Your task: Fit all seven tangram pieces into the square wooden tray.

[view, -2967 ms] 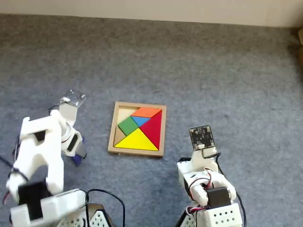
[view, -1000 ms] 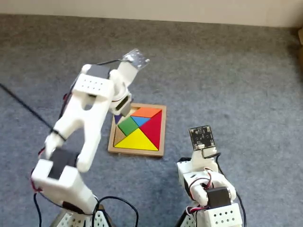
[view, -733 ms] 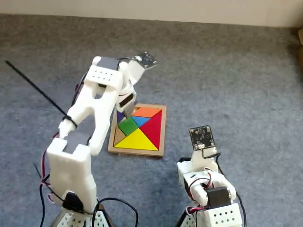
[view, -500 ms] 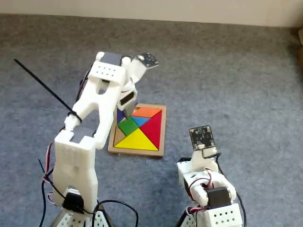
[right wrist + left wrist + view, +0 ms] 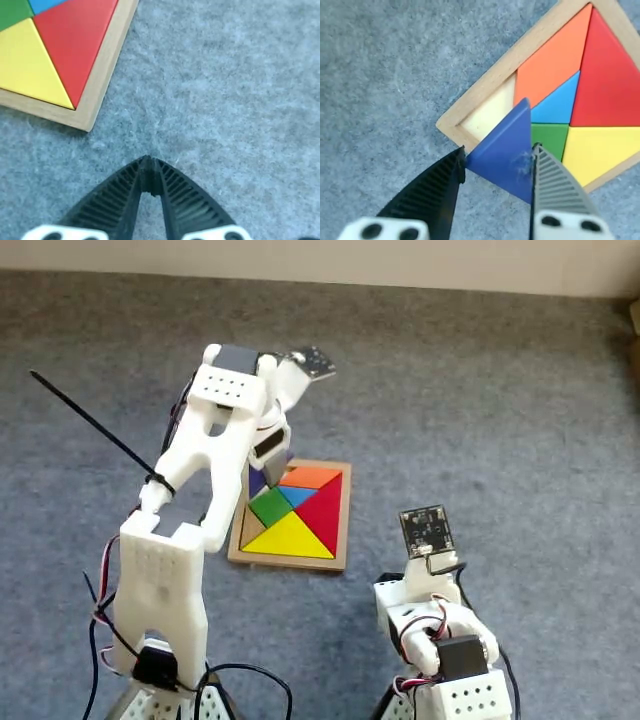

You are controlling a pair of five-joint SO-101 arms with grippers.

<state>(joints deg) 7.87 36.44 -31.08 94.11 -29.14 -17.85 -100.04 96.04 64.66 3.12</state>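
Observation:
The square wooden tray lies on the grey carpet with orange, light blue, red, green and yellow pieces in it. Its far left corner is bare wood. My left gripper is shut on a dark blue triangle, held just above that bare corner at the tray's left edge. My right gripper is shut with nothing in it, over bare carpet near the tray's front right corner. The right arm is folded at the front.
Grey carpet spreads on all sides of the tray. A pale wall edge runs along the back. A thin black cable sticks out from the left arm.
The left arm swung from the left of the table up and over to the tray's far left corner, carrying the dark blue triangle. The right arm has not moved.

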